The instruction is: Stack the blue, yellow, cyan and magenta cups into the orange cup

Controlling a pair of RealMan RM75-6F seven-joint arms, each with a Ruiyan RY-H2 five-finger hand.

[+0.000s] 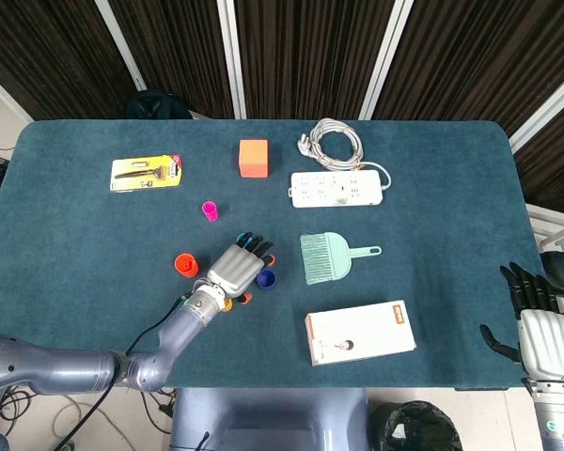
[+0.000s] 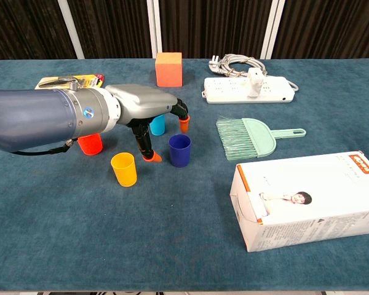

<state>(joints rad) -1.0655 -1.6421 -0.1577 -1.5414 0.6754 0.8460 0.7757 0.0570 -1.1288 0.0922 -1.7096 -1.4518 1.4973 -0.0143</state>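
Observation:
My left hand point(image 2: 141, 106) hovers open over the cluster of cups, holding nothing. Its thumb tip point(image 2: 151, 158) reaches down just left of the blue cup point(image 2: 179, 150), and another fingertip point(image 2: 184, 125) hangs behind that cup. The cyan cup point(image 2: 157, 126) stands half hidden under the palm. In front of the hand stands the yellow cup point(image 2: 123, 169). My forearm partly covers the orange cup point(image 2: 89, 144). The magenta cup point(image 1: 209, 209) stands apart, further back. My right hand point(image 1: 542, 338) rests open beyond the table's front right corner.
An orange block point(image 1: 253, 158), a white power strip point(image 1: 338, 189) and a coiled cable point(image 1: 335, 141) lie at the back. A green dustpan brush point(image 1: 327, 257) and a white box point(image 1: 360, 332) sit right of the cups. A yellow tool package point(image 1: 147, 173) lies at the back left.

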